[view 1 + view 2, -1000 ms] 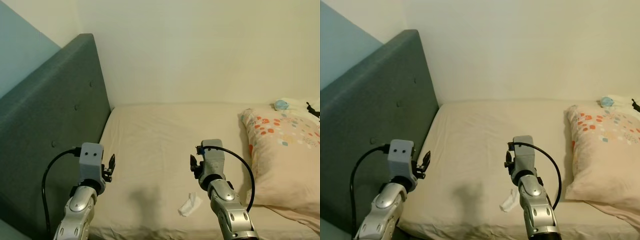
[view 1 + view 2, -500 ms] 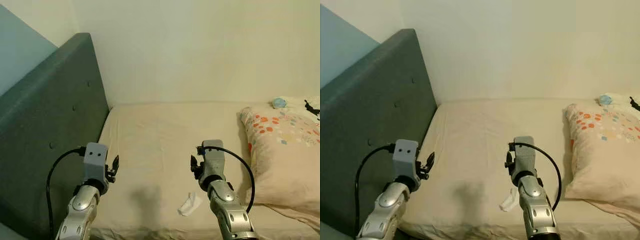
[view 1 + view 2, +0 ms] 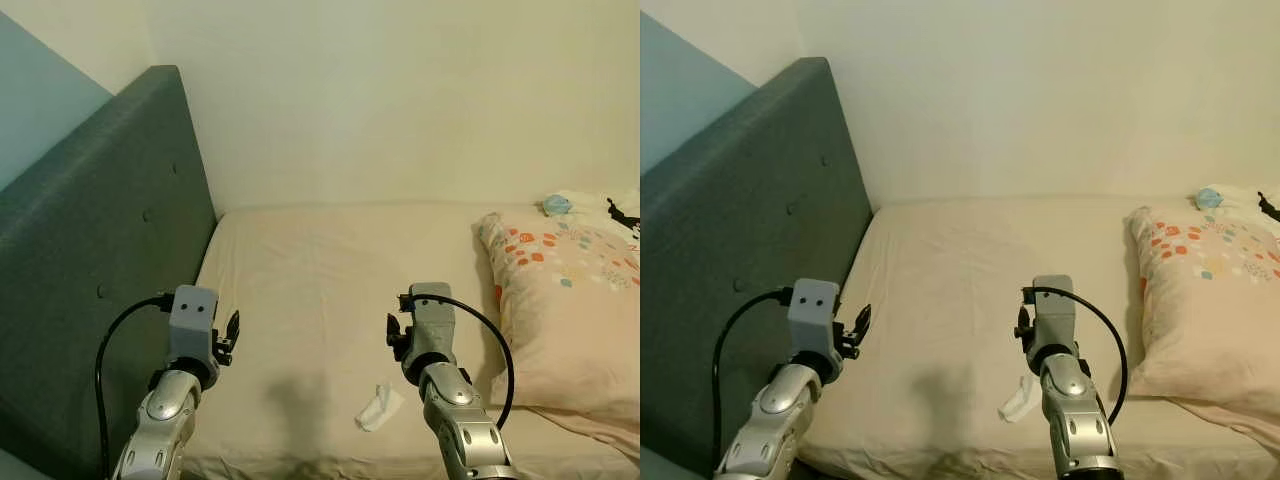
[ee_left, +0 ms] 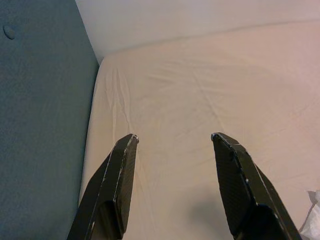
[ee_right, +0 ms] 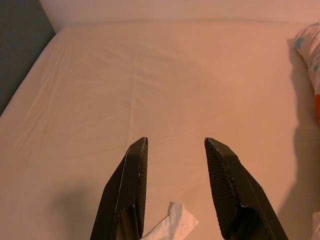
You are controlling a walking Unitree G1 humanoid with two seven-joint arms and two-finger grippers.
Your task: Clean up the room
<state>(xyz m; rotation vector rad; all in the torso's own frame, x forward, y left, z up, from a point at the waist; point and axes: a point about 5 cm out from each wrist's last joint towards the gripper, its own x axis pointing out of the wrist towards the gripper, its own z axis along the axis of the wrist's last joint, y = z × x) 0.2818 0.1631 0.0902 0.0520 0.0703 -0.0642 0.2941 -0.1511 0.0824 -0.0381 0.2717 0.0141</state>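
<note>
Tissue (image 3: 379,407), one crumpled white scrap, lies on the near part of the bed (image 3: 320,270), just below and a little to the robot's left of the right gripper (image 5: 174,145). That gripper hangs above the sheet with its two long black fingers (image 5: 131,187) spread wide and nothing between them; in the right wrist view the tissue's corner pokes up close under the gap. The left gripper (image 4: 172,137) is likewise open and empty, held over the bed's edge beside the headboard (image 3: 90,260), well apart from the tissue. The sheet is smooth cream cloth with a few soft creases. The headboard is a tall slab of grey-green fabric with button tufts. One plump pillow (image 3: 565,300), cream with small orange and blue spots, lies at the robot's right, and beyond it sits one small blue thing (image 3: 556,205), too small to tell what.
</note>
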